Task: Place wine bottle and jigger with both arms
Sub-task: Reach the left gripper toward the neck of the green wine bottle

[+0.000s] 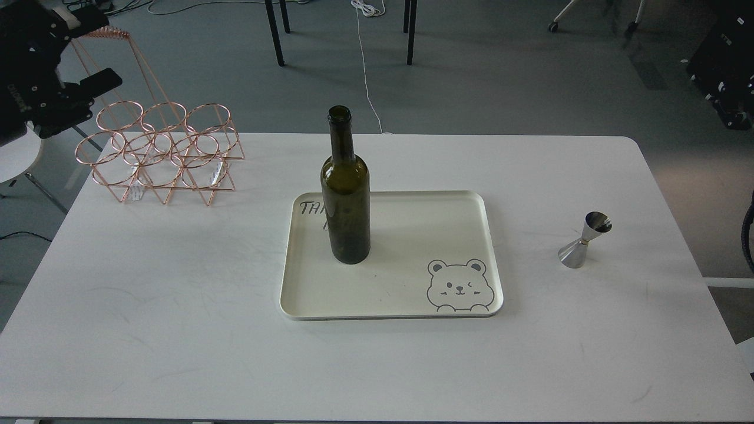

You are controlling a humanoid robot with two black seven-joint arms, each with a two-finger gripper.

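Observation:
The wine bottle (346, 194) is dark olive-green and stands upright on the left part of a cream tray (465, 203) with a bear drawing, at the middle of the white table. The jigger (584, 240) is a small silver hourglass cup and stands alone on the table, right of the tray. My left gripper (94, 52) is raised at the top left, beyond the table's edge and next to the copper rack; its two fingers are spread apart and hold nothing. My right gripper is only partly in view at the upper right edge; a black cable (748, 231) shows lower down.
A copper wire bottle rack (159, 154) with a tall handle stands on the table's back left corner, close to my left gripper. Chair legs and cables lie on the floor behind the table. The table's rounded right edge is just beyond the jigger.

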